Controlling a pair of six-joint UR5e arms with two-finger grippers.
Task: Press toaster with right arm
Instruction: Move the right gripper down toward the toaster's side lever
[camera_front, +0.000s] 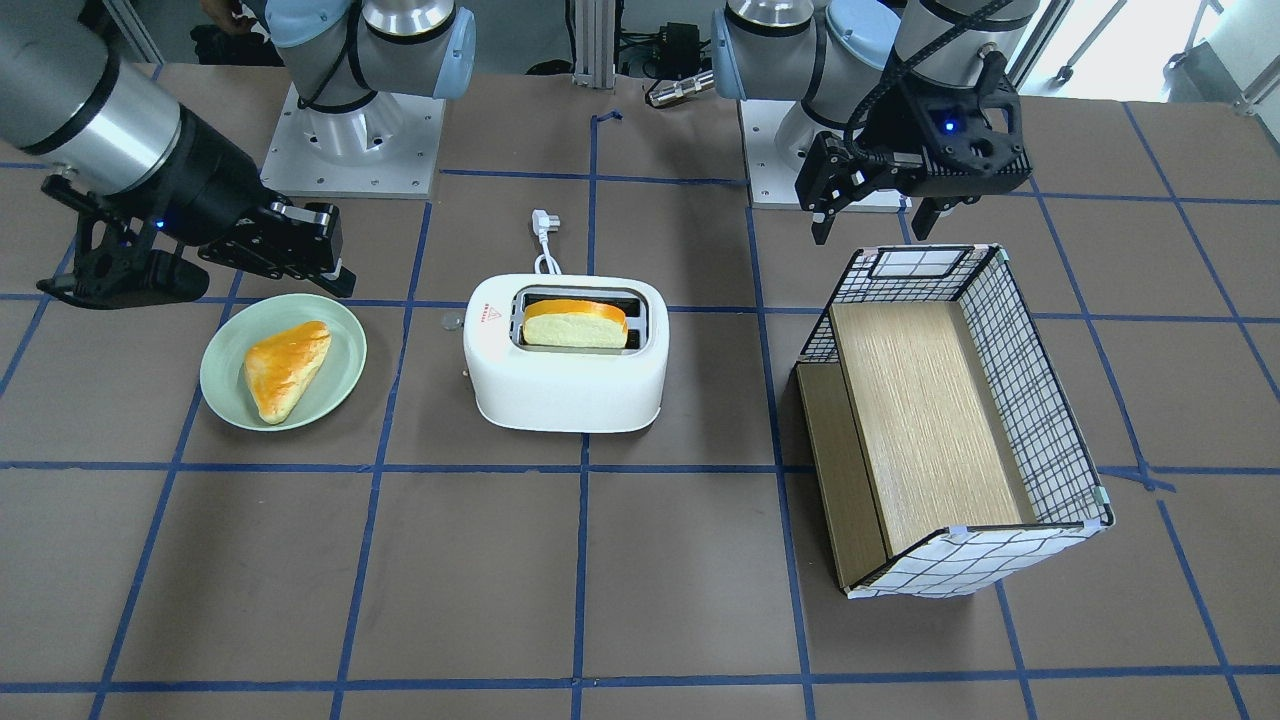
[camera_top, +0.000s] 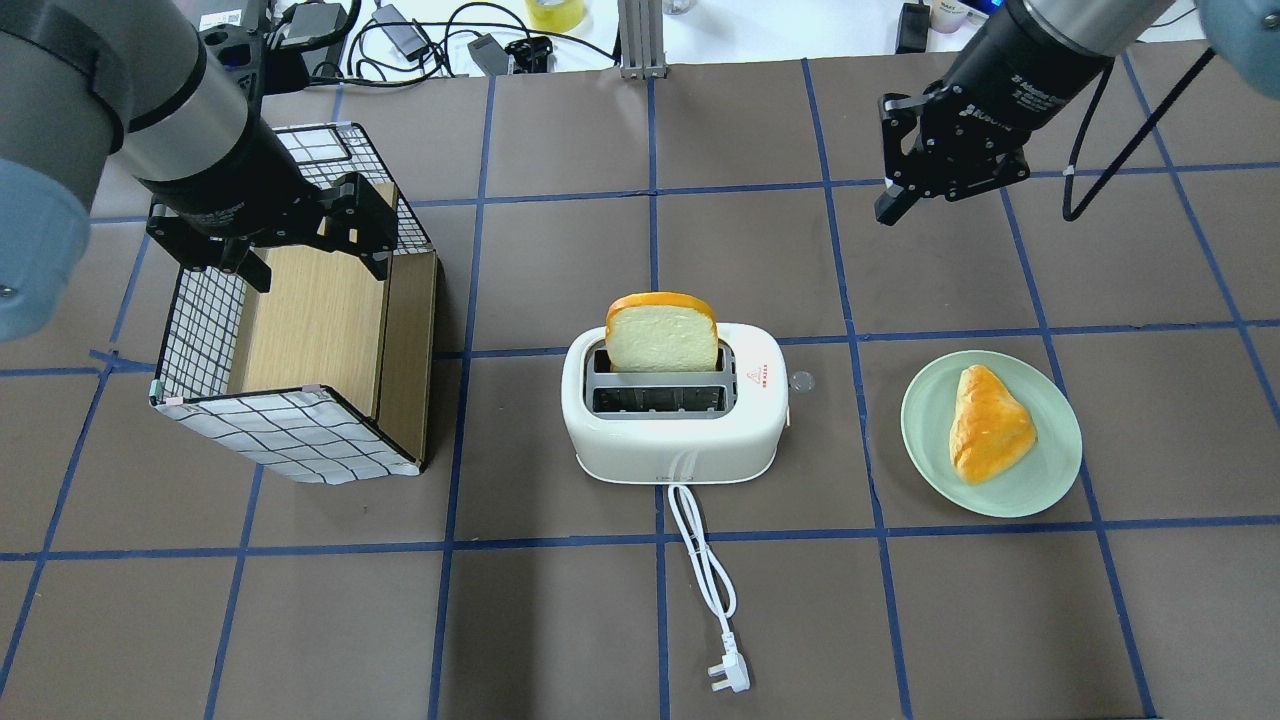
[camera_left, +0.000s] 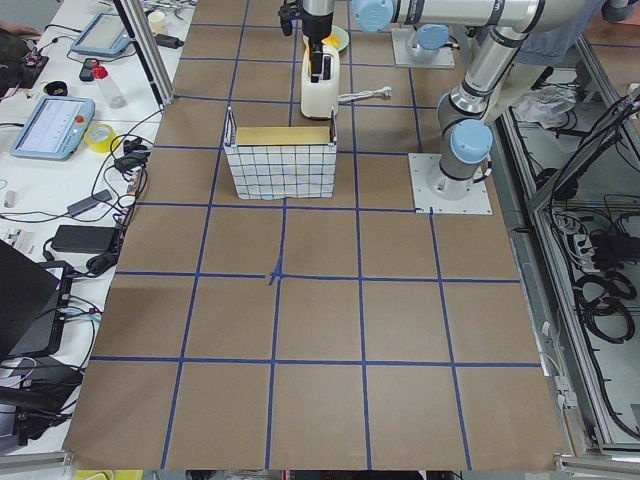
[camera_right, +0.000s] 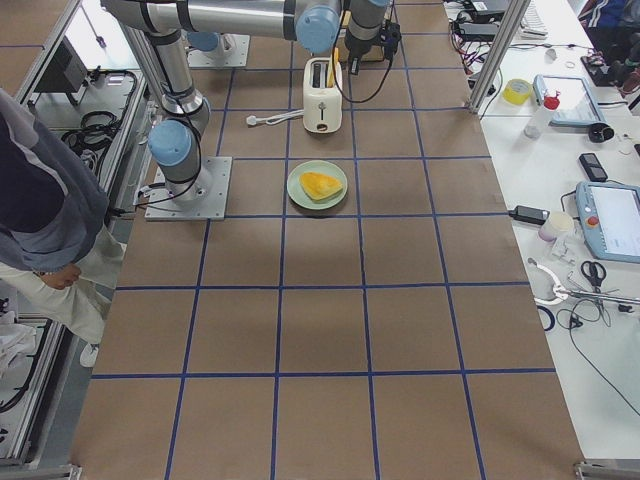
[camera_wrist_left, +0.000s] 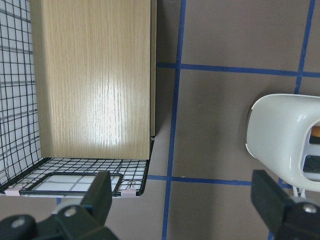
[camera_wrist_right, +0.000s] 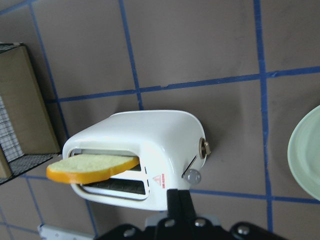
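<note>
The white toaster stands mid-table with a slice of bread upright in its far slot. Its small lever sticks out at the end facing the plate. My right gripper hangs above the table beyond and to the right of the toaster, apart from it. In the right wrist view its fingertips are pressed together and empty, off to the side of the toaster and lever. My left gripper is open and empty over the checked box.
A green plate with a golden pastry lies right of the toaster, under the right arm's reach. The toaster's white cord and plug trail toward the robot's side. The checked box lies on its side left of the toaster.
</note>
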